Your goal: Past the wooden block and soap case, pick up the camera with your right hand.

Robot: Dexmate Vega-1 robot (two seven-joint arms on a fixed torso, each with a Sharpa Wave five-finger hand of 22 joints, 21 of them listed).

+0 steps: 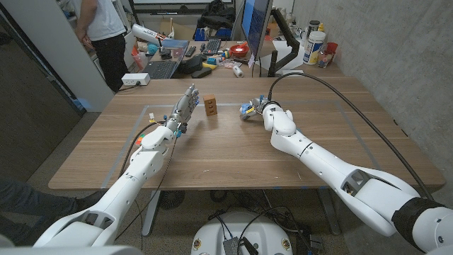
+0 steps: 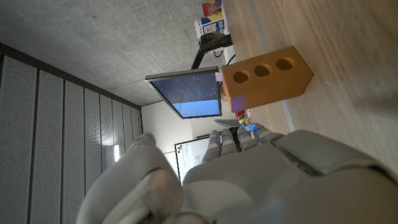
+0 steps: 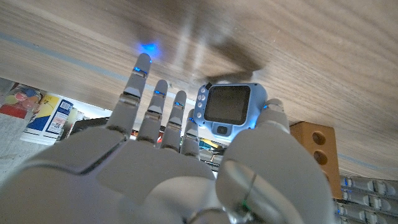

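Up close, camera [image 3: 227, 106] screen beside thumb [image 3: 274, 112].

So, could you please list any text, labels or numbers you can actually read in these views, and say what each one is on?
None can be read.
Monitor: lines of text on its blue screen, too small to read.
Printed boxes beyond the table edge: lettering blurred.
Containers at the table's far right: labels too small.
Camera and wooden block: no readable markings.
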